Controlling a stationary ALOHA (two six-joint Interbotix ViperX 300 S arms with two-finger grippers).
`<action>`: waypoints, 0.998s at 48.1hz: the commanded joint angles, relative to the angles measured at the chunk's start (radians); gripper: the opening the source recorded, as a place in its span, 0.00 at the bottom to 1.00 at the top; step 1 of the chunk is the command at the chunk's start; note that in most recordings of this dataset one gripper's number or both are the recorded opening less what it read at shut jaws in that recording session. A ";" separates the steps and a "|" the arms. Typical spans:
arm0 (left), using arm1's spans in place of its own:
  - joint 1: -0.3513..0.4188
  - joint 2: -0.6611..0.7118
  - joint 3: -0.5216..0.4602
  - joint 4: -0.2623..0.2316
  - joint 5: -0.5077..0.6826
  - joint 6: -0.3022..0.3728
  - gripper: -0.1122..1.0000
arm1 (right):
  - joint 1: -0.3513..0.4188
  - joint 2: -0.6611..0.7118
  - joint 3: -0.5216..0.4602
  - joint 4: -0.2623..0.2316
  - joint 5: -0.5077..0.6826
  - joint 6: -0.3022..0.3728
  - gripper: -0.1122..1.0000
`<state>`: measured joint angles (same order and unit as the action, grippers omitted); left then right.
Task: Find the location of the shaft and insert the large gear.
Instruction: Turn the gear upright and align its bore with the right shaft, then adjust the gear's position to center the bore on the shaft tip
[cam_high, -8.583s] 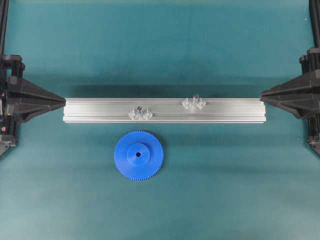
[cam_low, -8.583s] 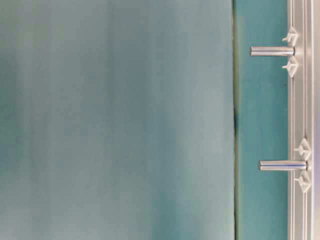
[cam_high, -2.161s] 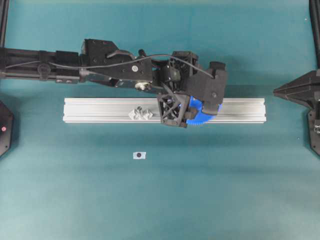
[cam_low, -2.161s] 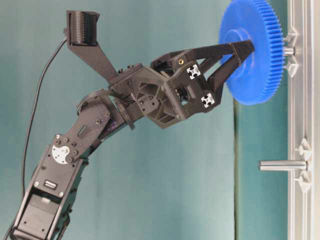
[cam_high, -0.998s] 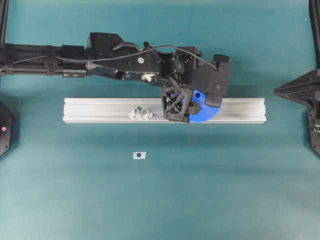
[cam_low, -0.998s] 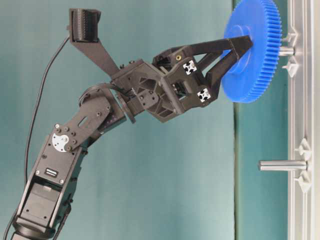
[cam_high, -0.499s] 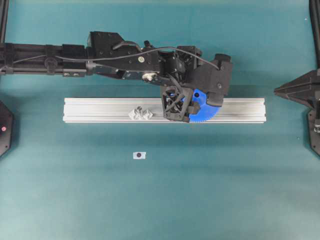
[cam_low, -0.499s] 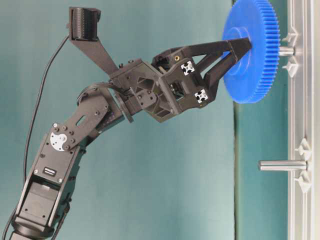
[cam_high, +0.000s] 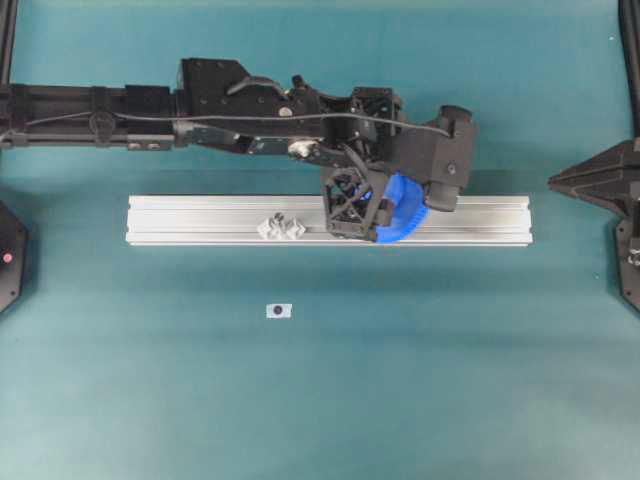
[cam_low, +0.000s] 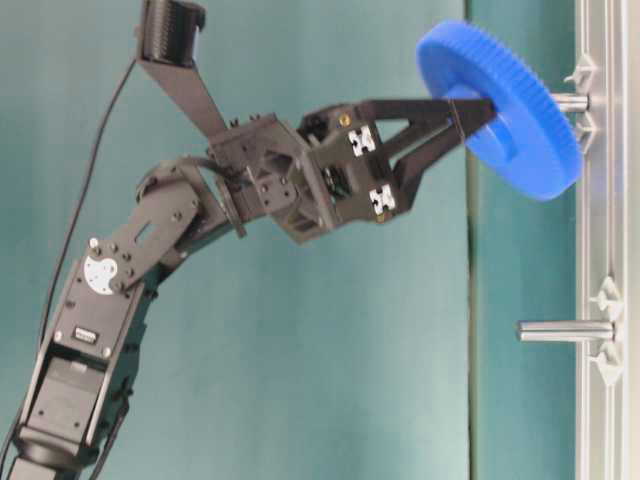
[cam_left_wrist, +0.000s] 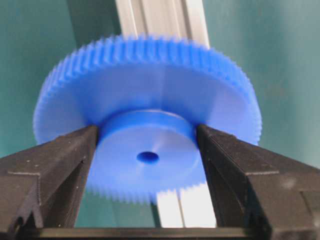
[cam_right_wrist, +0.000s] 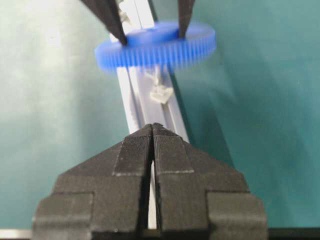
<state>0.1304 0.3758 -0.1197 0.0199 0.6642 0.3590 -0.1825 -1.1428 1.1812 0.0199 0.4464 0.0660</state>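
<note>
The aluminium rail (cam_high: 200, 220) lies across the teal table (cam_high: 320, 400). The left gripper (cam_left_wrist: 147, 145) is clamped on the hub of the large gear (cam_low: 500, 110), holding it tilted above the rail. The shaft (cam_low: 568, 102) seems to sit at the gear's centre hole, though that spot is hidden. The right gripper (cam_right_wrist: 152, 131) rests off to the side, jaws pressed together.

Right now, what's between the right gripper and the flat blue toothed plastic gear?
In the right wrist view, ahead of the shut right gripper runs only the silver aluminium rail, carrying small translucent clips just under the blue gear.
</note>
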 joint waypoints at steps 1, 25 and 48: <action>0.006 -0.011 -0.041 0.006 0.018 -0.002 0.78 | -0.002 0.006 -0.008 -0.002 -0.006 0.008 0.13; -0.008 0.029 -0.094 0.006 0.061 0.000 0.78 | -0.003 0.008 -0.006 -0.002 -0.009 0.008 0.13; -0.008 0.037 -0.133 0.006 0.098 0.002 0.85 | -0.002 0.008 -0.005 -0.002 -0.008 0.011 0.13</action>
<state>0.1227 0.4280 -0.2148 0.0215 0.7624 0.3605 -0.1825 -1.1428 1.1842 0.0199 0.4464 0.0675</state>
